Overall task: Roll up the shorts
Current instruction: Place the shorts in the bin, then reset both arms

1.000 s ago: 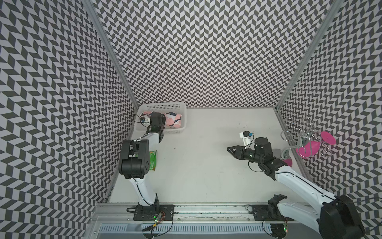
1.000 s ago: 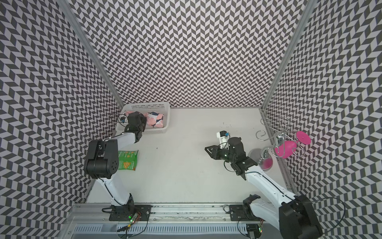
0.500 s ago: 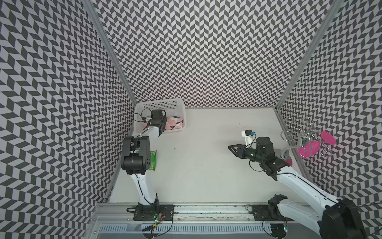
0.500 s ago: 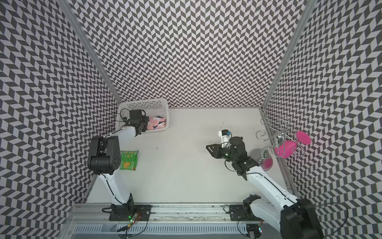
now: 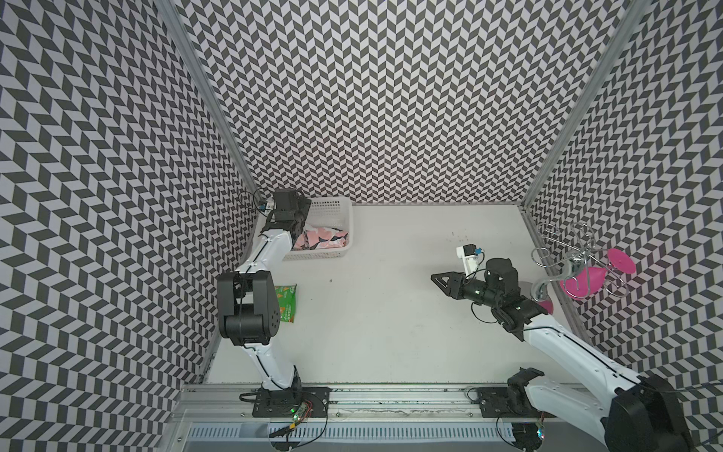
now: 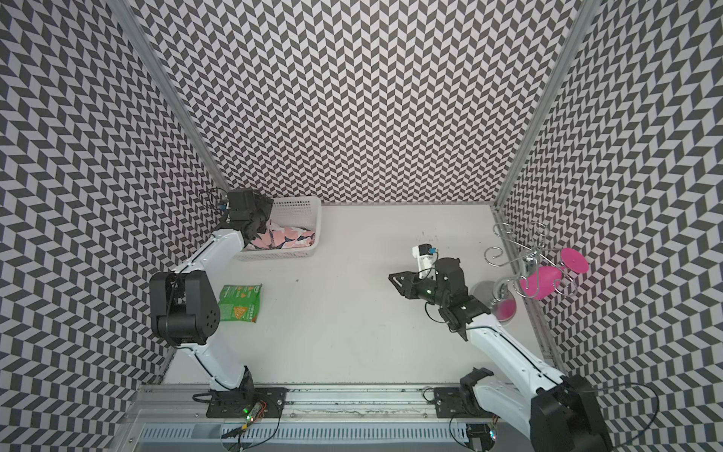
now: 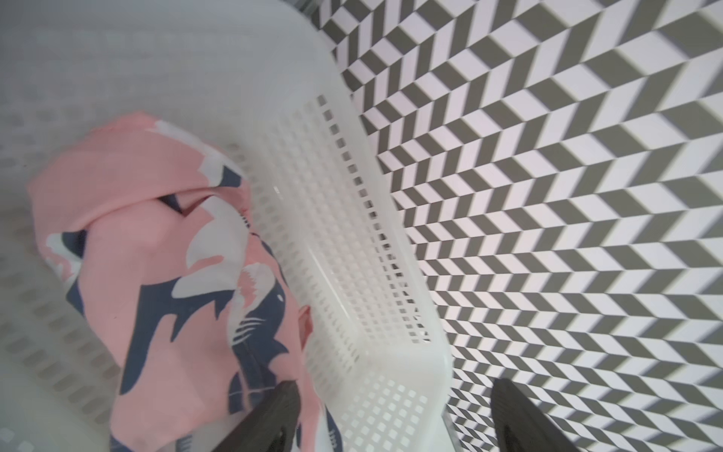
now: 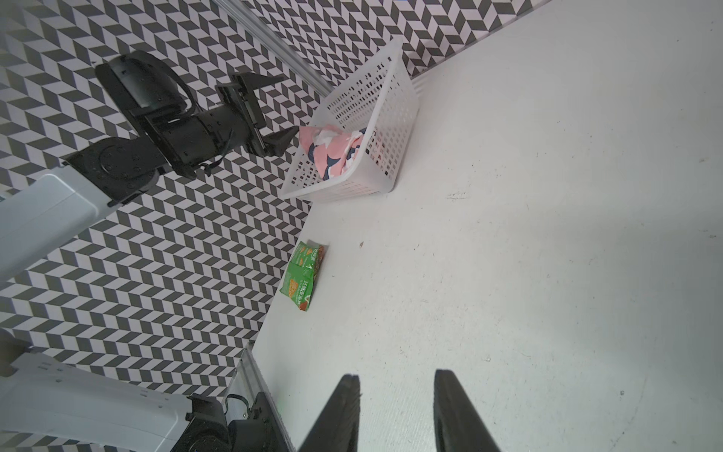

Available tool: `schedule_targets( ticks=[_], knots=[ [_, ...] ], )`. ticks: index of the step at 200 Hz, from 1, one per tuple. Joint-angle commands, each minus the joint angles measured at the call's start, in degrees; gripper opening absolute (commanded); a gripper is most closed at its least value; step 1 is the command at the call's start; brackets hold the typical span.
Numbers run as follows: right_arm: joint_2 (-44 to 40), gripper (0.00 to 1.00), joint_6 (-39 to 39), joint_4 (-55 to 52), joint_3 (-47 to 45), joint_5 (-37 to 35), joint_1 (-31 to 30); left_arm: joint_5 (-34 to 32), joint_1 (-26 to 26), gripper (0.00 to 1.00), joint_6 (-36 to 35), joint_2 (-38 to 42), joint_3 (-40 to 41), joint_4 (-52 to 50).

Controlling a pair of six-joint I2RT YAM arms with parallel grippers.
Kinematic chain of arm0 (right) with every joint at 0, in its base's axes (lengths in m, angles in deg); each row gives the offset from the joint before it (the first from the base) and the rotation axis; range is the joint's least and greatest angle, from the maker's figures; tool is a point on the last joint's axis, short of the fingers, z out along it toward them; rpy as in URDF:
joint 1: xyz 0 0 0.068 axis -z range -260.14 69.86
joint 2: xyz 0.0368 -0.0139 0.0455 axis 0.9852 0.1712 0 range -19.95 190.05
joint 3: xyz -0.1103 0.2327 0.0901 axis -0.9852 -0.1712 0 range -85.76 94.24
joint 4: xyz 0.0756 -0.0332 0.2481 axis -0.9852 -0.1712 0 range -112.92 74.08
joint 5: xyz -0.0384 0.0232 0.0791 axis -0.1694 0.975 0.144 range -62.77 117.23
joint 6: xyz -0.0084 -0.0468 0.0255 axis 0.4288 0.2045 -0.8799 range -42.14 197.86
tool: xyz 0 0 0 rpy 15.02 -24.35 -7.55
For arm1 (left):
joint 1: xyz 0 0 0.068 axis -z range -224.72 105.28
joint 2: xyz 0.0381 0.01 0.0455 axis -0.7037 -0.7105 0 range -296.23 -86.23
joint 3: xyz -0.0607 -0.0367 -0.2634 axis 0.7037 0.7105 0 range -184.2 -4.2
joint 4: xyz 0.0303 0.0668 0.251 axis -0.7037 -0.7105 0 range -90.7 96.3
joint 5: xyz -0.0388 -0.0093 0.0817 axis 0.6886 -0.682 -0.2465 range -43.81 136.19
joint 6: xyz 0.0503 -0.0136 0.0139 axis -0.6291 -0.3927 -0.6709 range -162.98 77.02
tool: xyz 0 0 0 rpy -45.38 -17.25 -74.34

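Opening wide within the last second, the left gripper [image 5: 300, 219] hangs over one end of the white perforated plastic basket [image 5: 332, 256] in both top views. The pink shark-printed fabric shorts [image 5: 322, 238] lie bunched inside, let go.

Left wrist: fingers [image 7: 279, 411] wide apart, one against the cloth, one outside the wall.

Right wrist: right gripper [image 8: 397, 375] part-spread and empty over the white table [image 8: 547, 235].

Judgement: bundle deposited, task near done.

Basket [image 5: 317, 256] in corner; green packet [image 6: 239, 297] flat; pink goblet [image 5: 583, 282], apparently.
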Motion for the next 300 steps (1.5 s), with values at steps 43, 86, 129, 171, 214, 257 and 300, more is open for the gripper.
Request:
schedule_targets(
  ticks=[43,86,129,171,214,257,300],
  knots=[
    [3.64,0.36,1.45,4.03,3.5,2.41,0.33,6.15,0.09,0.73,-5.86,15.2,10.81,2.03],
    [6.4,0.44,4.47,1.92,6.34,2.36,0.31,11.19,4.45,0.76,-15.2,22.09,18.03,3.7],
    [7.27,1.0,8.62,-1.0,9.94,-13.99,0.57,4.88,14.46,1.0,-30.39,26.93,23.22,0.81],
    [7.75,0.99,14.14,0.82,11.42,-40.13,1.37,-9.07,18.51,1.0,-53.49,36.53,38.25,14.47],
    [6.53,1.0,23.96,16.52,0.67,-59.26,5.05,-13.45,9.77,1.0,-58.95,34.36,45.31,21.25],
    [8.5,0.99,24.39,32.15,-10.12,-61.97,11.12,-14.09,5.87,0.97,-57.95,24.91,52.72,39.8],
    [15.39,1.0,29.32,60.6,-21.77,-59.33,11.43,-17.16,8.07,0.95,-64.51,17.62,60.19,61.74]
  ],
)
